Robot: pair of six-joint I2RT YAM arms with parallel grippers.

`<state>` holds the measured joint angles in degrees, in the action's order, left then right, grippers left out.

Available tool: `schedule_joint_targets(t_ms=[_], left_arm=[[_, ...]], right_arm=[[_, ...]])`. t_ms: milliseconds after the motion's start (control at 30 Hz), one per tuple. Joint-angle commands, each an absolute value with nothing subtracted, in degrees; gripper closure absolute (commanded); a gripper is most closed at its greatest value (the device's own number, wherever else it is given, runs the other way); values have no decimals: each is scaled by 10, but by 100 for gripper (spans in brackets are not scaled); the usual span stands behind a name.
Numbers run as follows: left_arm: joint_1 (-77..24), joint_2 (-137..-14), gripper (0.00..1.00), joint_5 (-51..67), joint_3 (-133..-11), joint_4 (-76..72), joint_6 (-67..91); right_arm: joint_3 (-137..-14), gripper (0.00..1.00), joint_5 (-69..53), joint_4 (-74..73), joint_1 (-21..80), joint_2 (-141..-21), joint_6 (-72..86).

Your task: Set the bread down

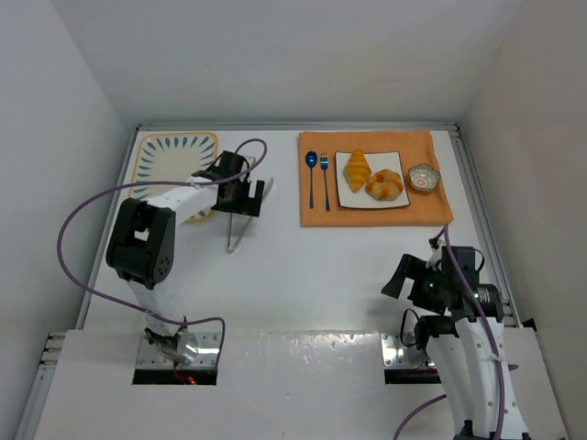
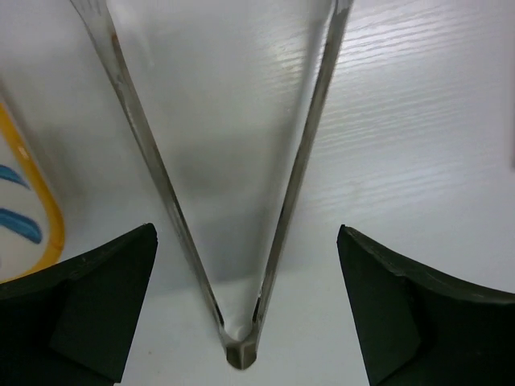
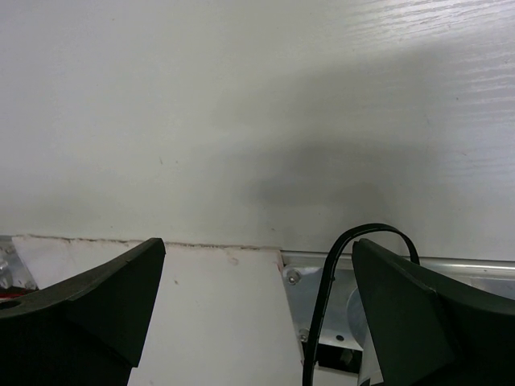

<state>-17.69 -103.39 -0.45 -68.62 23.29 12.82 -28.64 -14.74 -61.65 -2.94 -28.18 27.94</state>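
White counter all round: the croissant and bun sit together on a plate on the orange mat. Left of the mat, the left fingers hang spread wide astride the tongs, gripping nothing, probably lining up to take them. Right fingers, nearer than the mat, gape empty, out of the way.

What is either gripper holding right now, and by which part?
Nothing is held. The left gripper is open, its fingers straddling the hinge end of the metal tongs without touching them. The right gripper is open and empty.
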Motion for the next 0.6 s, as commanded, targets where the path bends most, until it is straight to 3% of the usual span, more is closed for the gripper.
schedule_joint_targets(t_ms=[0, 133, 200, 333, 467, 567], left_arm=[[-176, -941, 0, 16, -752, 285, 102], [-157, -829, 0, -3, -760, 335, 22], [-140, -742, 0, -70, -728, 340, -28], [-56, -646, 0, -135, -600, 381, -120], [28, -523, 0, -159, -373, 387, -213], [40, -477, 0, -164, -264, 381, -229]], right_arm=[[-293, 0, -194, -698, -33, -286, 300], [-294, 0, -213, -683, -32, -303, 312], [-296, 0, -214, -675, -32, -308, 309], [-290, 0, -211, -664, -32, -318, 332], [-289, 0, -212, -661, -32, -323, 323], [-296, 0, -215, -662, -32, -328, 314]])
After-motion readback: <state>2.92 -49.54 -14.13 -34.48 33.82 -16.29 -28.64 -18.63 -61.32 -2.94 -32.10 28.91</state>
